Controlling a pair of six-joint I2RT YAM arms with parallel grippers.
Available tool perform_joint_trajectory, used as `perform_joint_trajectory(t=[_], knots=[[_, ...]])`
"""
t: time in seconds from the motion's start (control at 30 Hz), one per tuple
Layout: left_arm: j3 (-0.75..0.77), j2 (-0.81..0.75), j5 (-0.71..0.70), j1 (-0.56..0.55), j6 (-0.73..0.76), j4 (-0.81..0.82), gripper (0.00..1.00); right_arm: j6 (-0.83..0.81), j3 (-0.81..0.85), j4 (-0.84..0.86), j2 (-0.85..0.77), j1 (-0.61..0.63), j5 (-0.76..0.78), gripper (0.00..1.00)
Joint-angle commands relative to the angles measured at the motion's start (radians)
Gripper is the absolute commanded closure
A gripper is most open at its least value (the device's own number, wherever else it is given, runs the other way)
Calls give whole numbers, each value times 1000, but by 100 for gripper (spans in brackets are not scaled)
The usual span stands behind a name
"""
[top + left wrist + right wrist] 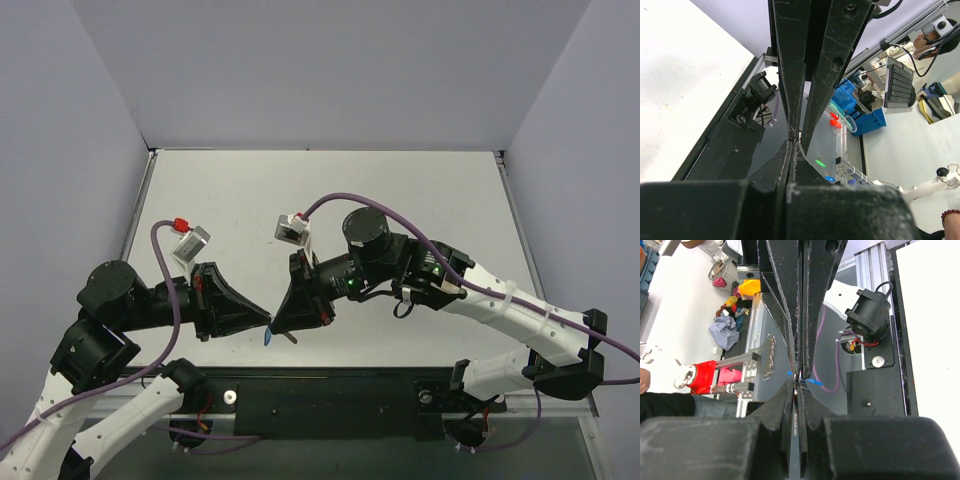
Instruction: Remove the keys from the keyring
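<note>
Both grippers meet tip to tip above the table's front edge. My left gripper (267, 322) is shut on the keyring, whose blue tag (270, 339) hangs just below the tips. In the right wrist view the blue tag (813, 383) sticks out on both sides of the left gripper's fingers (785, 315), which come in from above. My right gripper (281, 322) is shut on the thin silver key (797, 390), seen edge-on between its jaws (797, 382). In the left wrist view my left gripper (794, 141) is shut with only a thin glint at its tips.
The white table (330, 190) stretches away behind the arms, walled on three sides. The black base plate (330, 400) with both arm mounts runs along the front edge, directly under the joined grippers. Purple cables (330, 205) loop over both arms.
</note>
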Motion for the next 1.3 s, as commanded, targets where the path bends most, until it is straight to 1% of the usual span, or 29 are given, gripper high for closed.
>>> perform_joint_trajectory(t=[0.0,0.23,0.43,0.53,0.67,0.8,0.87,0.9,0.97,1.0,1.07,1.13,1.17,1.27], knots=[[7,-3,16,0,-10,54,100,-4,43,51,2,14,-36,100],[64,38,111,0,77,-73,100,-20,77,-15,31,13,-81,100],[113,74,148,0,154,-175,100,-30,127,-79,71,19,-131,100],[129,89,136,2,184,-213,100,-40,147,-101,85,22,-128,100],[139,83,74,0,181,-219,100,-54,143,-101,76,28,-101,100],[132,65,67,2,139,-169,100,-56,138,-91,61,33,-67,100],[132,51,29,0,122,-147,100,-56,138,-91,54,33,-46,100],[129,45,9,0,102,-143,100,-57,138,-90,48,33,-26,98],[123,32,-34,0,70,-117,100,-53,121,-73,36,33,0,88],[123,29,-56,0,62,-101,100,-44,115,-53,30,31,10,74],[115,17,-82,2,34,-75,100,-24,88,-9,11,30,34,65],[118,6,-107,0,17,-49,100,5,48,54,-15,28,59,60],[121,2,-113,2,5,-46,100,16,14,83,-36,28,81,59],[121,-1,-131,3,-32,0,100,81,-69,255,-88,22,147,56]])
